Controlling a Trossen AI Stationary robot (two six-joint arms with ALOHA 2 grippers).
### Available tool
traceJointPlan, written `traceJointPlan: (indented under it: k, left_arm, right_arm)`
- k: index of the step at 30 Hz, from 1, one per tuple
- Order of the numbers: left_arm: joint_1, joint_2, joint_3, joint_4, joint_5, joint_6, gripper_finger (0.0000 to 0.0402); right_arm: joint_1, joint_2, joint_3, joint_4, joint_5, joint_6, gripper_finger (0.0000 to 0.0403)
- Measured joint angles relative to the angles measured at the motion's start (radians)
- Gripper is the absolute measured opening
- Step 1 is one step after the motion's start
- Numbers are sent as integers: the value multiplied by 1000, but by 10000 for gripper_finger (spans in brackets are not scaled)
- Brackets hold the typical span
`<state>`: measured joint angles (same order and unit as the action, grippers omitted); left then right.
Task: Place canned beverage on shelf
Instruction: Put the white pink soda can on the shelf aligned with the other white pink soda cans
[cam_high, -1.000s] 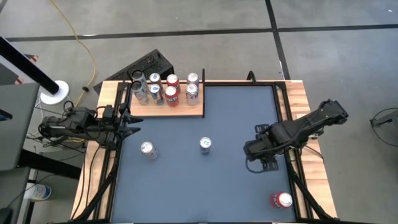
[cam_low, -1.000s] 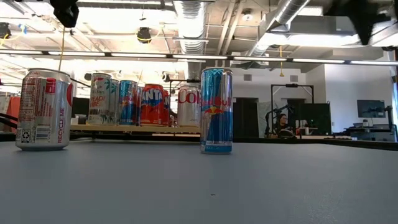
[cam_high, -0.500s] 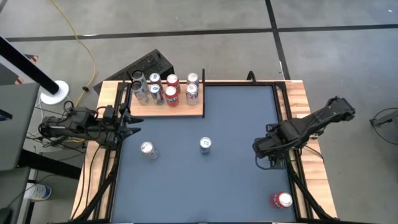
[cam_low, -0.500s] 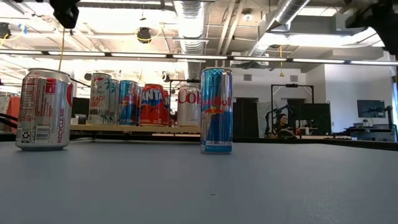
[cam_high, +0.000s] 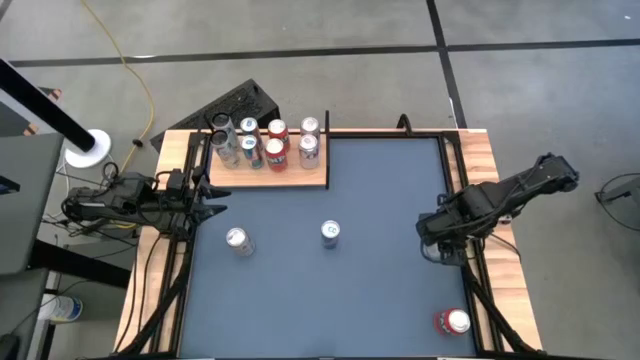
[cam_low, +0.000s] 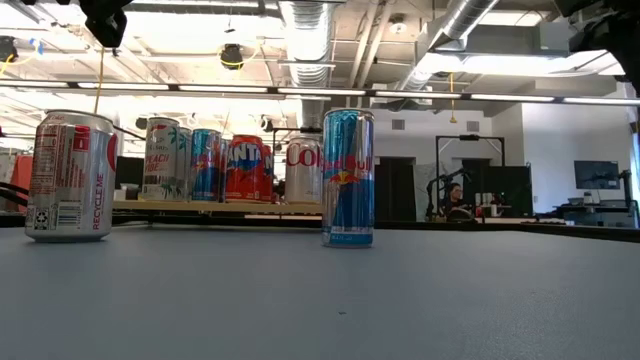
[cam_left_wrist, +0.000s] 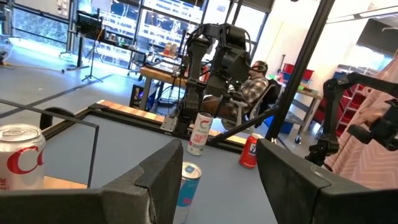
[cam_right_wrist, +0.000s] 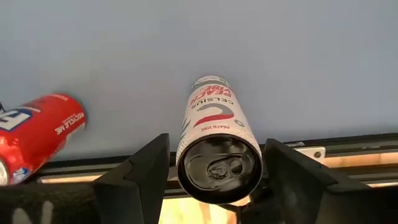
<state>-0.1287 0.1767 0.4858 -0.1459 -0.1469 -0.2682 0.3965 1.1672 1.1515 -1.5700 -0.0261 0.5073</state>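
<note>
At the table's right edge, the right pincer (cam_high: 436, 243) is open above a white can (cam_right_wrist: 214, 142); left pincer (cam_high: 212, 207) empty, half-open.

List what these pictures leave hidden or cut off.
White can: high view, hidden beneath the right gripper.
Red can: right wrist view, cut off by the picture's edge.
Cans on the shelf: low view, front ones cover the rest.
The left gripper waits open at the table's left edge.
</note>
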Motion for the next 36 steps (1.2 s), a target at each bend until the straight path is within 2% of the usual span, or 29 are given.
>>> traceJointPlan:
  k: [8, 21, 26, 29, 36]
  left_arm:
    - [0, 0, 0, -10, 0, 1, 191]
    - [0, 0, 0, -23, 0, 2, 191]
    - [0, 0, 0, -23, 0, 2, 191]
    - [0, 0, 0, -27, 0, 3, 192]
    - [0, 0, 0, -31, 0, 3, 192]
  right_arm:
    - [3, -59, -101, -1, -33, 102, 249]
    - [2, -67, -111, -1, -32, 124, 250]
    - [3, -54, -147, 10, -36, 122, 250]
    - [1, -31, -179, -2, -73, 116, 250]
    - [3, 15, -180, 12, -71, 112, 249]
